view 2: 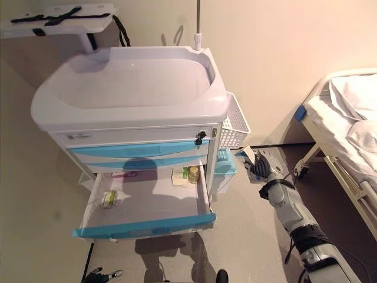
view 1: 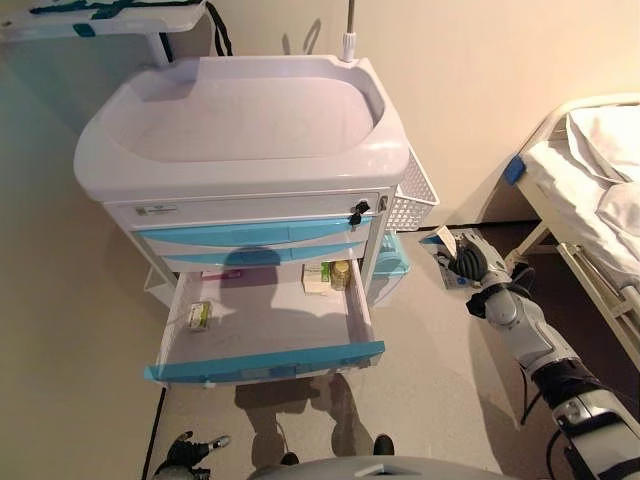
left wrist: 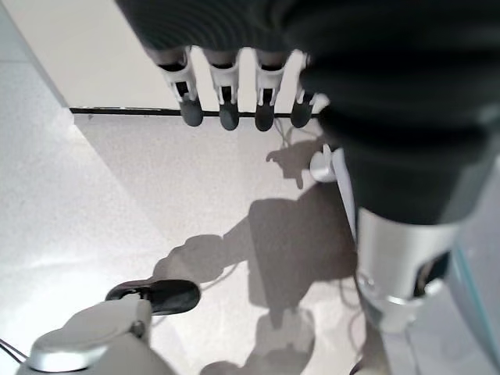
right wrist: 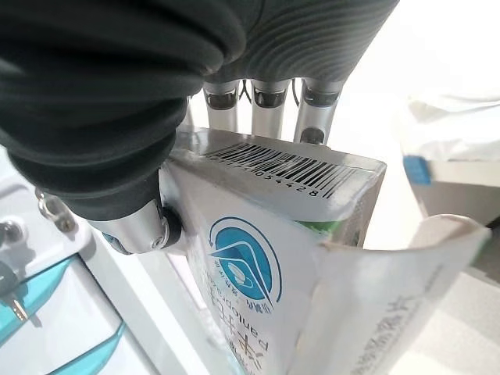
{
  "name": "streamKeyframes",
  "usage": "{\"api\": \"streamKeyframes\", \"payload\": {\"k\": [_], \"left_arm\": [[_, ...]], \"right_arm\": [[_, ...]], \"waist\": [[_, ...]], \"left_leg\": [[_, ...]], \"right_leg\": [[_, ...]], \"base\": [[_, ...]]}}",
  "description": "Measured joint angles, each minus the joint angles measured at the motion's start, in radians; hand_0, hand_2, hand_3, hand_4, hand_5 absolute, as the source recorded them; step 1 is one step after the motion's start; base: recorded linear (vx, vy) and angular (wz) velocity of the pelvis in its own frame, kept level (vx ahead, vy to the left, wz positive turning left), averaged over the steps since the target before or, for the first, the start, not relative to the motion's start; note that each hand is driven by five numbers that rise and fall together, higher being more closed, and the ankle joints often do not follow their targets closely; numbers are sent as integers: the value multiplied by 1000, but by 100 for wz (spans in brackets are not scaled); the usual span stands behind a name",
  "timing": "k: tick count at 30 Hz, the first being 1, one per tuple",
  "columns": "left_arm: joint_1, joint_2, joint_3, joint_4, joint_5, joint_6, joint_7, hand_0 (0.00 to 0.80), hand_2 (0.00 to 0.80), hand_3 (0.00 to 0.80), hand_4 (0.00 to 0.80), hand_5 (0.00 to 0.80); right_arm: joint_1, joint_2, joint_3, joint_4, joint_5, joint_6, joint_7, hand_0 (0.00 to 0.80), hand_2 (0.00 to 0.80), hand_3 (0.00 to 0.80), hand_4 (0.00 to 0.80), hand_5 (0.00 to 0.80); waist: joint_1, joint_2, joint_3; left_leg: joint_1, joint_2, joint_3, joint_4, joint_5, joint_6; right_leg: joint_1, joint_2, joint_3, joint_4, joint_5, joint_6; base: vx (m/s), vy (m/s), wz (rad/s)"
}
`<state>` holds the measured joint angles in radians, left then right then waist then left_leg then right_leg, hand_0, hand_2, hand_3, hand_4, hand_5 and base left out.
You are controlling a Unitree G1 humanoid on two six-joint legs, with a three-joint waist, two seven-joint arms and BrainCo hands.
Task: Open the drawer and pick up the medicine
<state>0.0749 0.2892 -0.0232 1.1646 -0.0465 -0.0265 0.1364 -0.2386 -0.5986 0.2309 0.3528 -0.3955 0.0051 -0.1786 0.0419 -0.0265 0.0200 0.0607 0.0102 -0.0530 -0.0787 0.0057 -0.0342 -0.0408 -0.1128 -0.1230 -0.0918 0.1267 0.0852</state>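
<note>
The white and blue cart (view 1: 250, 130) has its bottom drawer (view 1: 265, 365) pulled out. In the drawer lie a small pack (view 1: 199, 316) at the left and a green-white box (view 1: 316, 276) with a yellow bottle (view 1: 341, 274) at the back right. My right hand (view 1: 470, 262) is to the right of the cart, above the floor, shut on a white medicine box (view 1: 445, 243) with a blue logo and a barcode; the box also shows in the right wrist view (right wrist: 266, 258). My left hand (view 1: 185, 455) hangs low at the front left, open and empty, with straight fingers (left wrist: 226, 101).
A white wire basket (view 1: 412, 195) hangs on the cart's right side, with a teal bin (view 1: 390, 262) below it. A bed (view 1: 600, 170) with white sheets stands at the right. A pole (view 1: 349, 30) rises behind the cart. A tray stand (view 1: 100, 15) is at the back left.
</note>
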Motion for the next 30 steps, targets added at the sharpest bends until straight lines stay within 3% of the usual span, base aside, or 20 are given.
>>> {"api": "streamKeyframes", "payload": {"k": [14,22,30], "left_arm": [[31,-6,6,31,36,18,-9,0,0,0,0,0],[36,-5,4,33,46,20,-9,0,0,0,0,0],[33,0,-18,36,72,21,-8,0,0,0,0,0]], "right_arm": [[21,1,-67,-79,55,-21,-20,800,800,800,800,800],[-152,-4,-57,-55,77,-19,-53,800,800,800,800,800],[-352,-16,27,56,115,-13,-85,800,800,800,800,800]], "waist": [[1,-11,-10],[4,-22,-4],[27,-49,12]], "left_leg": [[1,2,-1,-5,0,-1],[0,3,1,-6,0,-1],[-1,2,3,-5,0,-1]], "right_leg": [[-1,3,1,0,0,-1],[-4,4,2,0,0,-1],[-6,5,4,0,2,-5]], "base": [[0,0,0],[8,0,0],[0,0,0]]}}
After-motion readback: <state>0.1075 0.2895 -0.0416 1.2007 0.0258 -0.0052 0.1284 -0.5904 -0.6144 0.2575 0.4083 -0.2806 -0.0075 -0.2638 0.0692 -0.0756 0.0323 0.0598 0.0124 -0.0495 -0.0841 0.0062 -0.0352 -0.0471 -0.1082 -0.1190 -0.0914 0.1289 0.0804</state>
